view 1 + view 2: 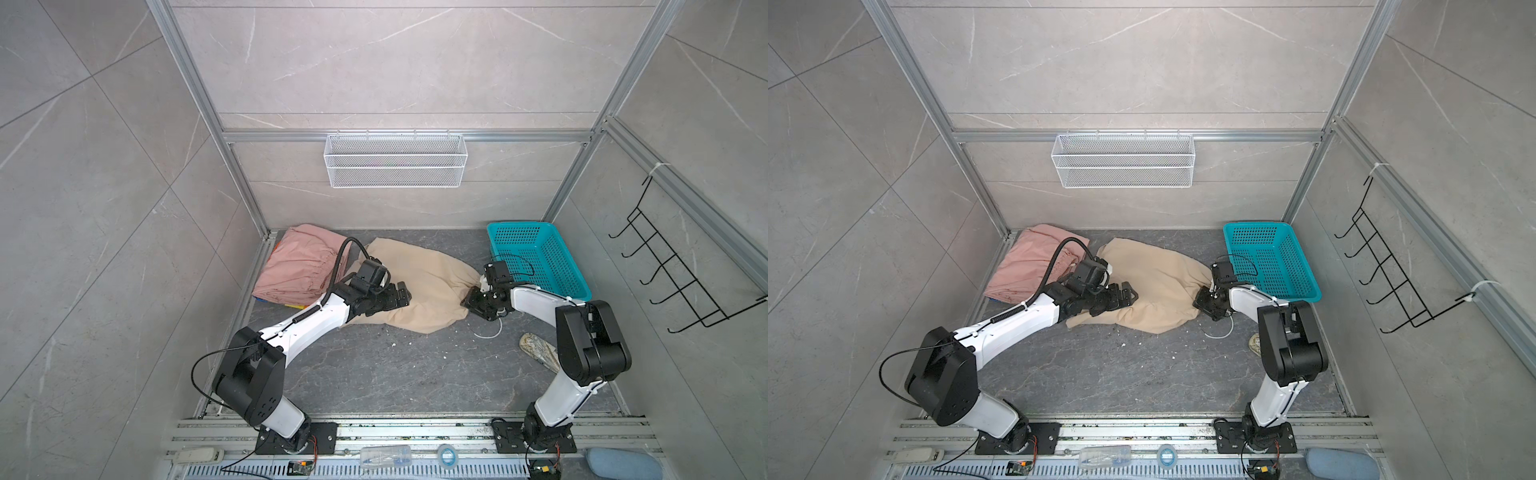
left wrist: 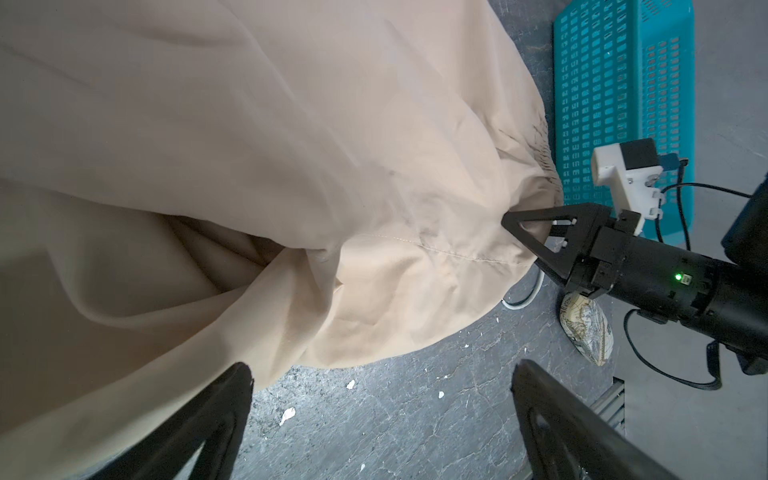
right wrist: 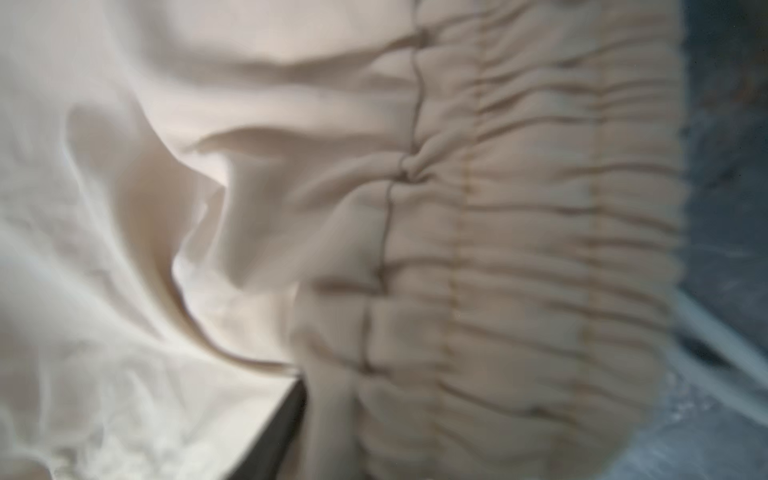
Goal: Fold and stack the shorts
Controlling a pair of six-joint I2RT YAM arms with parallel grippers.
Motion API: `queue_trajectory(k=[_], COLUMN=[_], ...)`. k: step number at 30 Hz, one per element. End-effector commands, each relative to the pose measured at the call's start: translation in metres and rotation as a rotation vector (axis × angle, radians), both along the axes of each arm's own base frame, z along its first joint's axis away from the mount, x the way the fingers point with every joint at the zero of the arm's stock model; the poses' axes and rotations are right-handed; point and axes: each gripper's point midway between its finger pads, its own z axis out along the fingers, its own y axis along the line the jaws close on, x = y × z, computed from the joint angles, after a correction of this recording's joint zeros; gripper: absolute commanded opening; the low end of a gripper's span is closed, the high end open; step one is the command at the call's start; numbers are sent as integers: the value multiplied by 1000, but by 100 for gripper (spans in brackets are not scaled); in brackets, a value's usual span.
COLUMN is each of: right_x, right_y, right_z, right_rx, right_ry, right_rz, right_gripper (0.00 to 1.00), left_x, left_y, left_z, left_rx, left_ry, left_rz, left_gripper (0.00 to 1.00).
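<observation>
Now: right jaws on the beige waistband, left jaws wide

Beige shorts (image 1: 419, 282) (image 1: 1154, 286) lie rumpled on the dark tabletop (image 1: 395, 374), toward the back, in both top views. They are not folded, and the cloth is heaped in loose folds. One leg end lies under the left arm (image 1: 307, 328) (image 1: 1017, 328).

Pink shorts (image 1: 299, 266) (image 1: 1030, 262) sit in the back left corner as a flattish bundle with the gathered waist showing. They touch or lie just beside the beige pair; the left arm hides the join. A bright edge (image 1: 293, 305), yellow and blue, pokes out beneath the pink. Too little of it shows to say more.

Right arm (image 1: 536, 305) (image 1: 1250, 299) extends in from the right. The right jaws are drawn narrow on the waistband (image 2: 544, 166) end of the beige shorts. The left wrist view shows cloth bunched to a point at their tip. The right wrist view is blurred and filled by the gathered waistband (image 3: 540, 208).

Drawstring (image 1: 492, 335) (image 2: 515, 305), white, loops on the tabletop just beside that grip.

Left jaws stand wide apart, raised over the near edge of the beige shorts, holding nothing. In the left wrist view one finger (image 2: 216, 424) overlaps cloth and the other (image 2: 573, 428) is over bare tabletop.

Basket (image 1: 519, 226) (image 1: 1256, 226) (image 2: 623, 83), teal and perforated, is in the back right corner, just behind the right arm and apart from the beige shorts.
</observation>
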Motion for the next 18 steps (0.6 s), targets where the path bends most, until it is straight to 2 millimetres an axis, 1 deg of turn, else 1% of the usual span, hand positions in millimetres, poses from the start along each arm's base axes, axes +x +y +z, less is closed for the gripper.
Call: queue_trajectory(k=[1, 3, 5, 6, 7, 9, 10, 11, 12, 13, 14, 15, 17, 18], right_x=[22, 31, 39, 42, 43, 41, 37, 34, 31, 28, 24, 21, 8, 1], right_y=[0, -6, -8, -8, -4, 15, 33, 48, 62, 77, 93, 104, 133, 146], right_z=[57, 98, 147, 171, 199, 249, 268, 279, 279, 269, 253, 237, 190, 171], right_rx=[-33, -68, -98, -118, -159, -263, -317, -365, -390, -413, -438, -463, -468, -445], right_ry=[-134, -206, -300, -346, -404, -517, -563, -587, -579, -553, -524, -498, -407, -368], right_rz=[43, 34, 21, 20, 26, 79, 129, 166, 201, 240, 282, 308, 374, 405], right_gripper=[10, 5, 4, 4, 4, 3, 3, 3, 3, 4, 5, 6, 9, 12], left_x=[21, 32, 48, 56, 64, 76, 80, 82, 83, 83, 84, 83, 80, 78], left_y=[-16, -19, -17, -12, -4, 14, 24, 34, 42, 53, 65, 75, 100, 108], left_z=[31, 46, 70, 81, 94, 115, 124, 130, 136, 139, 141, 140, 135, 131], left_rx=[-56, -79, -154, -189, -226, -258, -264, -267, -270, -267, -269, -273, -281, -281], left_ry=[-67, -75, -83, -94, -110, -147, -166, -181, -191, -198, -203, -202, -191, -184], left_rz=[-39, -62, -65, -52, -36, -2, 14, 28, 39, 56, 80, 101, 159, 178], left_gripper=[100, 100, 100, 100, 100, 100, 100, 100, 100, 100, 100, 100, 100, 100])
